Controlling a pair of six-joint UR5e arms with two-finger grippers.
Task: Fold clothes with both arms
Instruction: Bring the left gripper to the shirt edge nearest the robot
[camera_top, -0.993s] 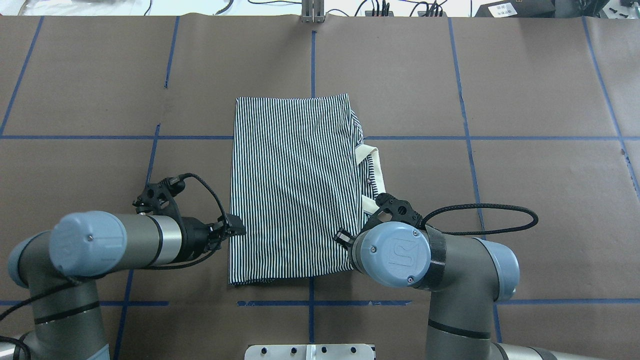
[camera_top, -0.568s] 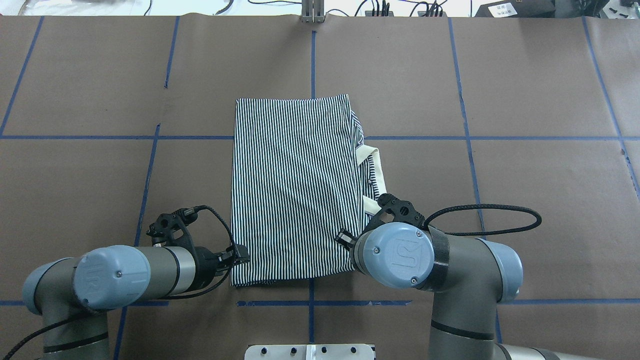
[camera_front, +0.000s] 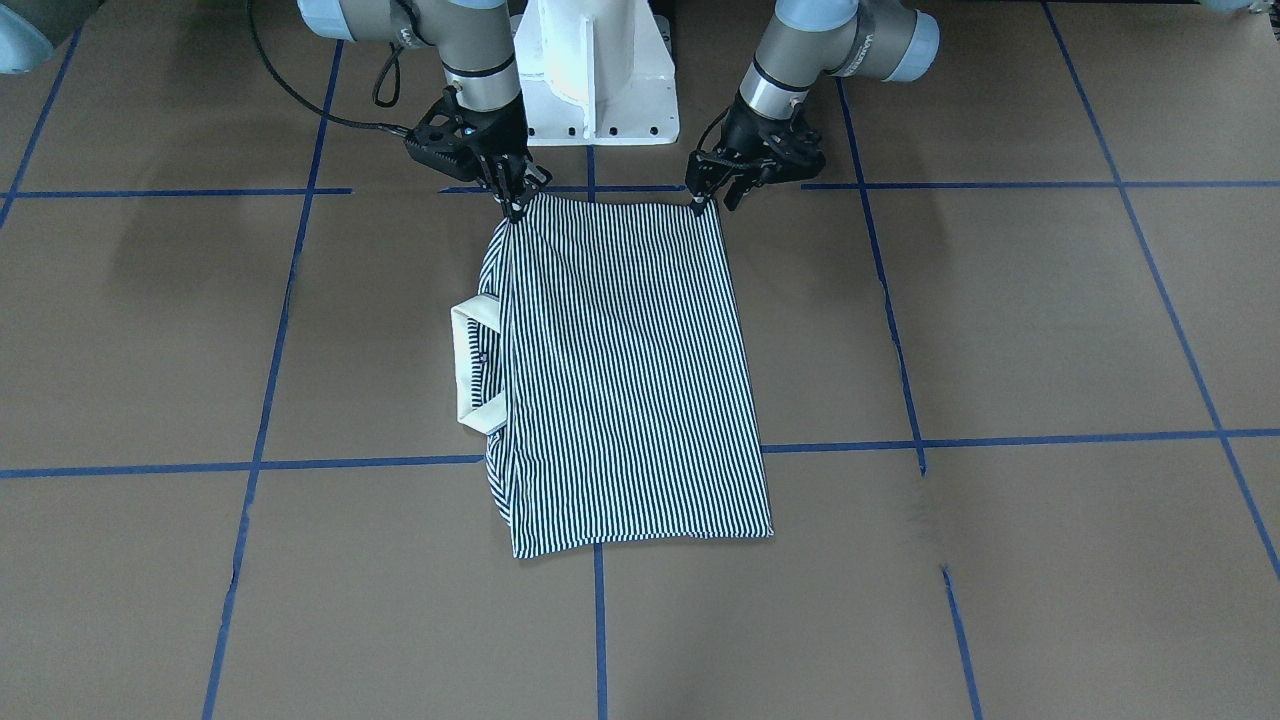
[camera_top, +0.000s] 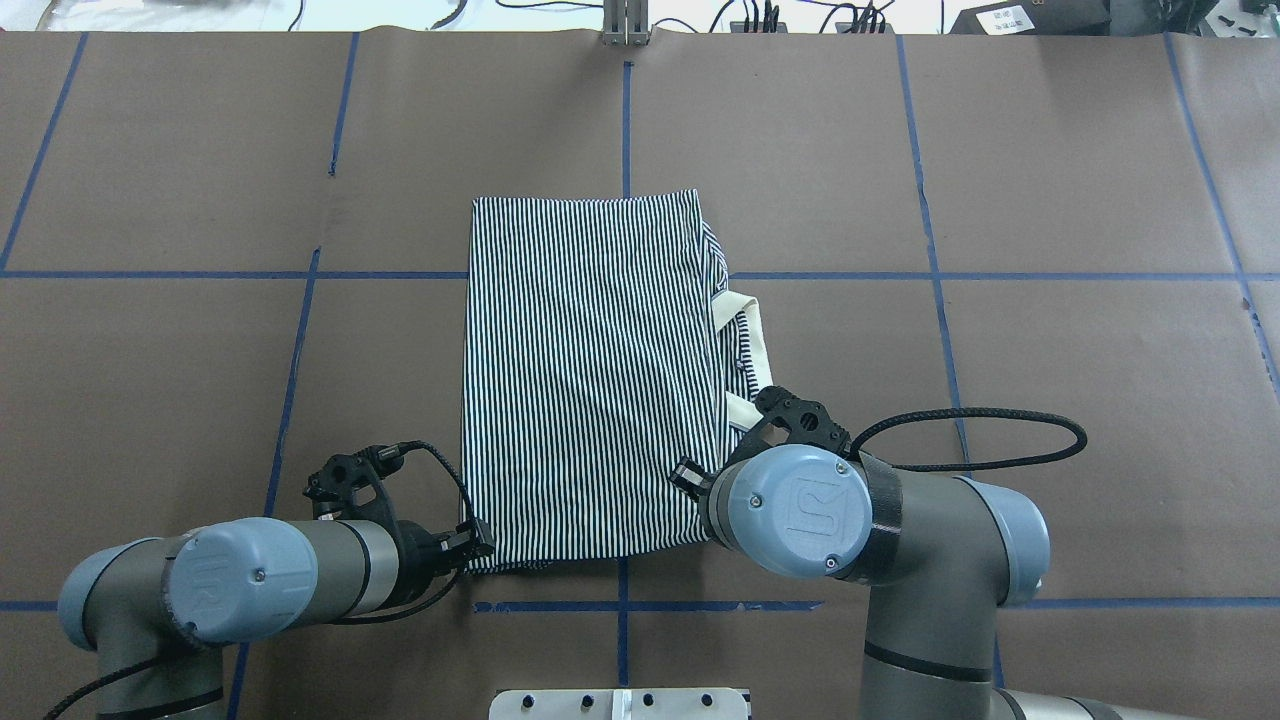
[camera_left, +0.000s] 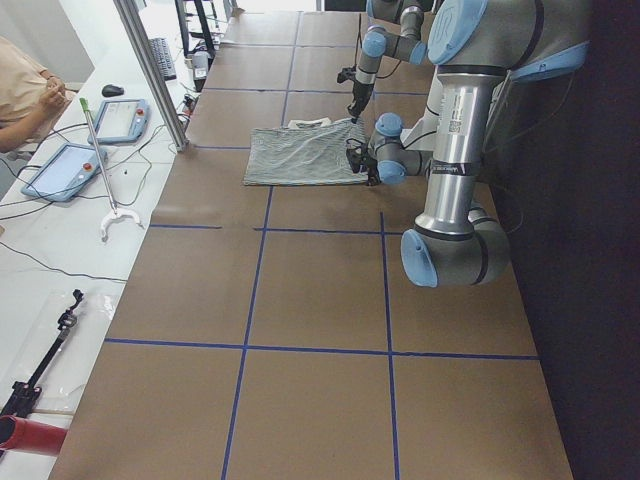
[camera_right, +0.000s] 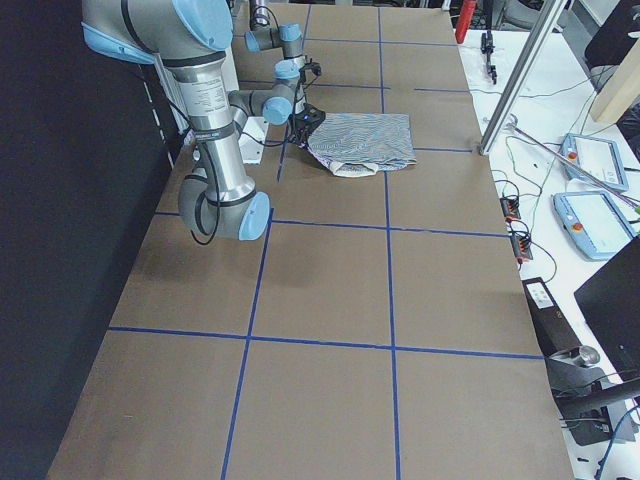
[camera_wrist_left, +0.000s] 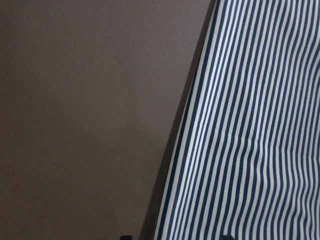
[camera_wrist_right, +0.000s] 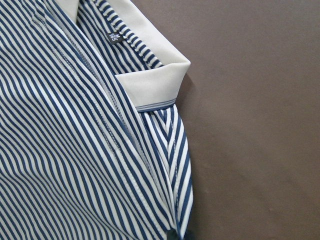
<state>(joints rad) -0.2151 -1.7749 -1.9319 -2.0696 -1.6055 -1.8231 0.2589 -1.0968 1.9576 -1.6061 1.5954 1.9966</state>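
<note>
Pinching near corner of polo shirt (camera_front: 620, 370) in my right gripper (camera_front: 512, 203); my left gripper (camera_front: 708, 200) gaping, straddling other near corner. Shirt's long axis running away from both.

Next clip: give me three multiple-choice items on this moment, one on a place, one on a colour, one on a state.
1. The collar pokes out of the shirt on: A the robot's left side; B the robot's right side; C the far edge.
2. The collar is: A cream; B red; C black.
3. The shirt is: A hanging; B balled up; C folded flat.
Answers: 1 B, it juts out at the overhead view's right; 2 A, pale against the stripes; 3 C, a neat rectangle on the table.
</note>
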